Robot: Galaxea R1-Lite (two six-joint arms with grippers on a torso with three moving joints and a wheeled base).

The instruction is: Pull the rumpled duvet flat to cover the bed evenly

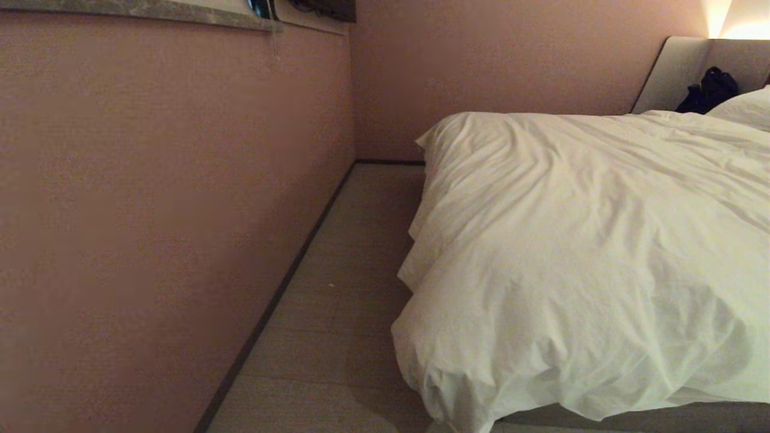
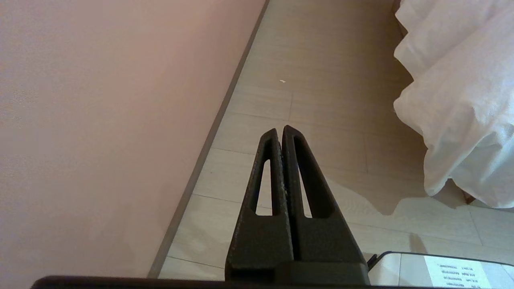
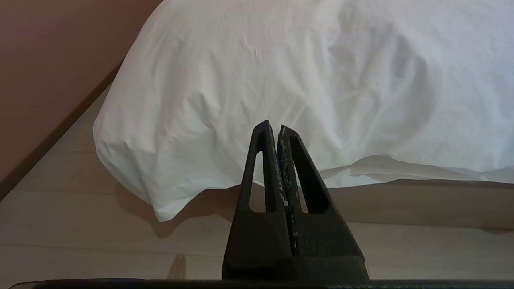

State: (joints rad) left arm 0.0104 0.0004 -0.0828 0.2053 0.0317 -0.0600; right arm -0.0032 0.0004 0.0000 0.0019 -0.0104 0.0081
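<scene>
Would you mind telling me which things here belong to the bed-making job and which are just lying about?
Part of the job:
- duvet, rumpled, hanging over the bed's corner
- bed, base edge showing below
- left gripper, shut, over the floor
- right gripper, shut, facing the duvet

Just lying about:
- pillow
- dark bundle by the headboard
- lamp

duvet cut off at right edge, dark item on headboard unidentifiable
</scene>
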